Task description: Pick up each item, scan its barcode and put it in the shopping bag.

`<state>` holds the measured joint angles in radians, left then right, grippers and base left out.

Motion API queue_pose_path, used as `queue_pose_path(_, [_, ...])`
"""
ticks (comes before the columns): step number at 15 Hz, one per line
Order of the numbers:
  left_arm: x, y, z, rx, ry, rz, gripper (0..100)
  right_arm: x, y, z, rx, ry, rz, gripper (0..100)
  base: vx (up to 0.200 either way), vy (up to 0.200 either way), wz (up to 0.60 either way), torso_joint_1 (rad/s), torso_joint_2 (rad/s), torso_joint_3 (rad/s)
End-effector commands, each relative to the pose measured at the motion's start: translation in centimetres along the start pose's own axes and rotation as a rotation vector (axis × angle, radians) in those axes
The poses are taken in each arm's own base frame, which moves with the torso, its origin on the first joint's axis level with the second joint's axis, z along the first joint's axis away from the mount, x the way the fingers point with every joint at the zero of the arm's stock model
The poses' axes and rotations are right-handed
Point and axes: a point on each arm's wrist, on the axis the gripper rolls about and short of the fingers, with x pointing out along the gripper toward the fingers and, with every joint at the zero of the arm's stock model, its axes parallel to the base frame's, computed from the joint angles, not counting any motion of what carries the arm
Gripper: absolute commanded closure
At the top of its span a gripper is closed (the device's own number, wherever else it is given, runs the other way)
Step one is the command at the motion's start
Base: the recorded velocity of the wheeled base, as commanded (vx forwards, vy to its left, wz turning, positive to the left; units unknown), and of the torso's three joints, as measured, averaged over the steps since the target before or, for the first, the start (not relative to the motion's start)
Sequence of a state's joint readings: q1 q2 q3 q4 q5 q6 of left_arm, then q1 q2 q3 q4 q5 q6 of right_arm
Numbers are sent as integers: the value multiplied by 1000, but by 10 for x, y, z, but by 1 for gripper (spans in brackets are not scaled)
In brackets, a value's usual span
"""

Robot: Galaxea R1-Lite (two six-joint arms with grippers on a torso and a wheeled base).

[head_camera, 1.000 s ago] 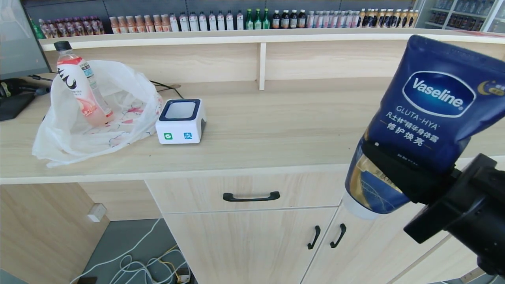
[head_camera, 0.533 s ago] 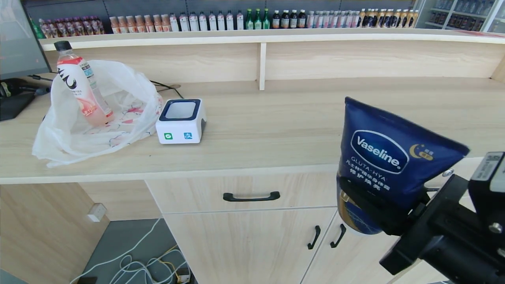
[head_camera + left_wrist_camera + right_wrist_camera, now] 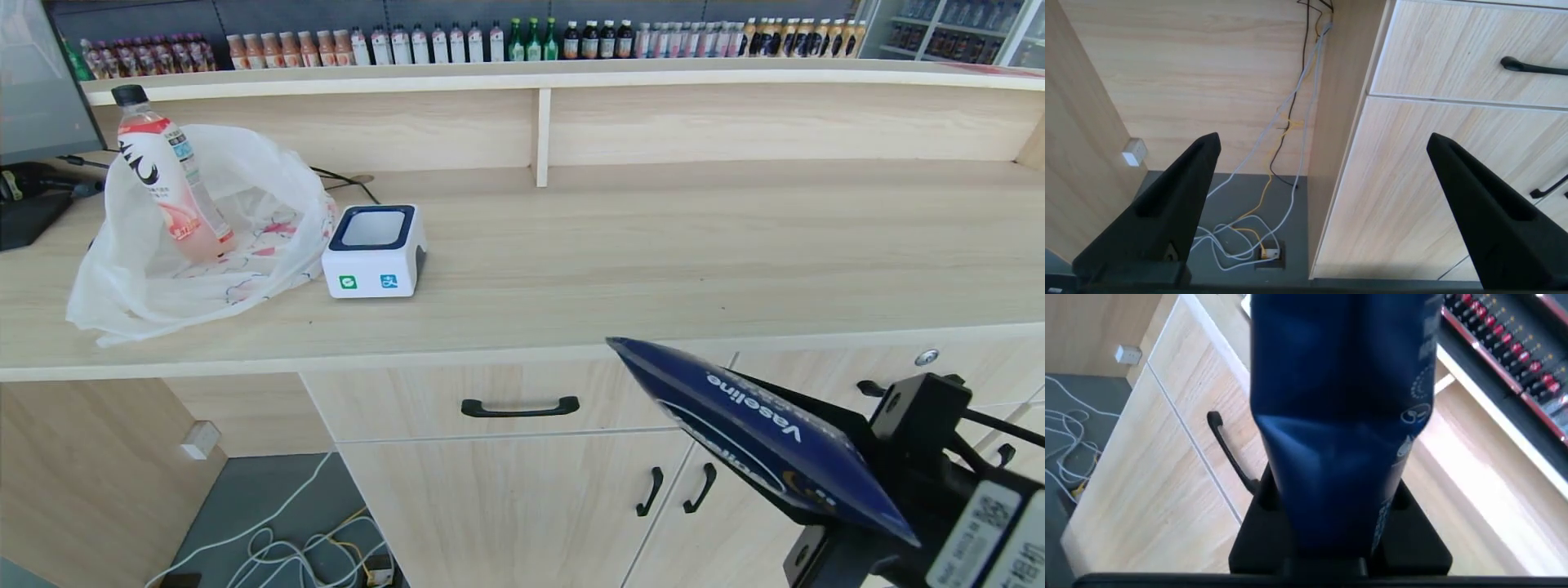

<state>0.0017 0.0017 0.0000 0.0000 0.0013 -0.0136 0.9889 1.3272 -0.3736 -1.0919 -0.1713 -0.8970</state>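
My right gripper (image 3: 853, 478) is shut on a dark blue lotion tube (image 3: 735, 416) at the lower right, below the counter's front edge. The tube lies almost flat, its crimped end pointing toward my head camera. In the right wrist view the tube (image 3: 1331, 400) stands out from the gripper (image 3: 1331, 531) over the cabinet doors. A white box scanner (image 3: 374, 249) sits on the counter at centre left. Beside it lies the open white shopping bag (image 3: 261, 237) with a pink drink bottle (image 3: 163, 171) leaning inside. My left gripper (image 3: 1323, 143) hangs open, holding nothing, low in front of the cabinets.
The wooden counter (image 3: 653, 261) has a raised back shelf with a divider (image 3: 542, 135). A monitor and a black device (image 3: 33, 196) sit at the far left. Drawer and door handles (image 3: 519, 406) lie below the edge. Cables (image 3: 277, 547) cover the floor.
The right arm has dropped a little. The tube has tipped from upright, label facing me, to nearly flat. Bag, bottle and scanner have not moved.
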Motion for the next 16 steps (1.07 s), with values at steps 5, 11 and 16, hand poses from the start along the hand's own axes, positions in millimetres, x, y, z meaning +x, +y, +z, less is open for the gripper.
queue_pose_path(5, [0,0,0,0,0,0,0,-1,-3,5,-245,-131,-2,100,0,0,0,0,0,0])
queue_pose_path(11, [0,0,0,0,0,0,0,2,4,13,-431,-239,22,100,0,0,0,0,0,0])
queue_pose_path(16, [0,0,0,0,0,0,0,3,10,13,-594,-279,-14,100,0,0,0,0,0,0])
